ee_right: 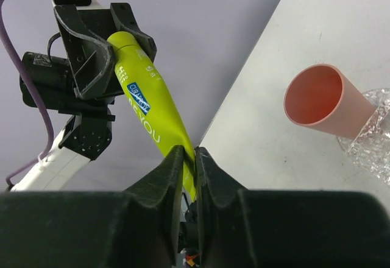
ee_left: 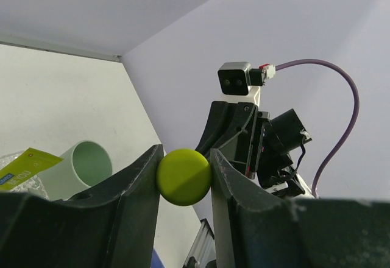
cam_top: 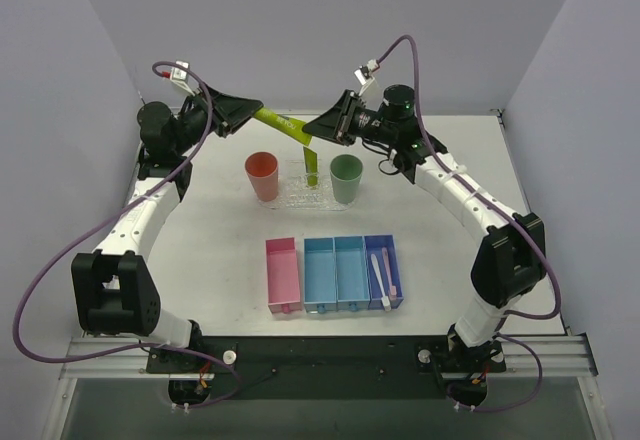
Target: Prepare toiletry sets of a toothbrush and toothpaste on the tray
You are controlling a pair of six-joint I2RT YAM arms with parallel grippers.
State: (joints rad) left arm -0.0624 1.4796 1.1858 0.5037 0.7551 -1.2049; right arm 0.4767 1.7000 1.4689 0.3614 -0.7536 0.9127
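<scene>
- Left pincer point(ee_left: 184, 176) is gripping the toothpaste point(ee_right: 146, 106) cap; right pincer point(ee_right: 189, 158) is pinching its tail.
- I'm seeing another tube point(cam_top: 313, 168) on the tray point(cam_top: 290, 198); toothbrushes point(cam_top: 379, 272) are lying in a bin point(cam_top: 393, 243).

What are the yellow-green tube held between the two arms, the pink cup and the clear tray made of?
Toothpaste tube: probably soft plastic, smooth with a slight sheen. It carries printed lettering and tapers to a flat end.
Pink cup: looks like matte plastic, with a thin, even wall and uniform colour.
Tray: likely clear glossy plastic. It is see-through, with a bumpy, glinting texture.
</scene>
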